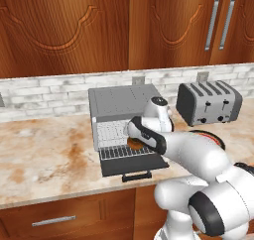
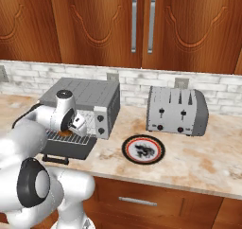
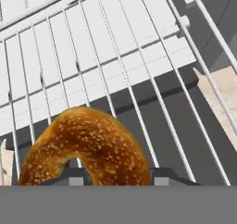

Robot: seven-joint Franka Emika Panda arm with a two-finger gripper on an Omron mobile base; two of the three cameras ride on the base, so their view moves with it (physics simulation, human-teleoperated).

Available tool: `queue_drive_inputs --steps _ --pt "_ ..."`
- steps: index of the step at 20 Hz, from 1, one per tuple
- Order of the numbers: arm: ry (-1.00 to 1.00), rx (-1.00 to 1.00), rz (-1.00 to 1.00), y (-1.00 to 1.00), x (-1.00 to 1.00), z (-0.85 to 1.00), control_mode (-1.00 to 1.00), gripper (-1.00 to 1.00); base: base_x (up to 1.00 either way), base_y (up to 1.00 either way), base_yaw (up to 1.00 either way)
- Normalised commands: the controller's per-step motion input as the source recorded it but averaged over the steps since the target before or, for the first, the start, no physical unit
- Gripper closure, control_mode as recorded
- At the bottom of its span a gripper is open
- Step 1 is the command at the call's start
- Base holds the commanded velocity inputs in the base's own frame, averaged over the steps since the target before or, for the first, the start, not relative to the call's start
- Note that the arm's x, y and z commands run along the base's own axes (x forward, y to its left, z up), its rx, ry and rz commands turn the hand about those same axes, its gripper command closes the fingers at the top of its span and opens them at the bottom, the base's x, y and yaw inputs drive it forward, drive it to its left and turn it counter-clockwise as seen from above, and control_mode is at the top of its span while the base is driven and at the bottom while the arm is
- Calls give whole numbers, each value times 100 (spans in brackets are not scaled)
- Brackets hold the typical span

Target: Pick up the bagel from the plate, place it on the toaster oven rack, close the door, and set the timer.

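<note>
The golden-brown bagel [image 3: 88,149] hangs just over the front part of the toaster oven rack [image 3: 139,79], a silver wire grid. My gripper [image 3: 119,177] is shut on it, one fingertip [image 3: 76,177] on each side of the ring. In the left base view the gripper [image 1: 136,140] and bagel [image 1: 133,145] are at the oven mouth, above the rack [image 1: 119,152]. The door [image 1: 134,165] lies dropped open, flat, with its black handle toward me. The red-rimmed plate [image 2: 143,149] stands bare on the counter to the right of the oven.
The grey toaster oven [image 2: 85,98] stands against the brick backsplash. A silver slot toaster [image 2: 177,110] is to its right, behind the plate. The oven's two knobs [image 2: 100,124] are on its right front panel. Wooden cabinets hang above.
</note>
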Motion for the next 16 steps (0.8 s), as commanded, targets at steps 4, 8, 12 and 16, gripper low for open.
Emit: queue_drive_inputs --steps 4,8,12,16 --pt "0 0 0 0 35 -28 -100 100 0 0 0" --pt "0 0 0 1 31 -30 -100 -100 0 0 0" --pt "-1 2 0 0 -6 -9 -100 -100 0 0 0" --pt "-14 2 -8 0 0 14 -100 -100 0 0 0"
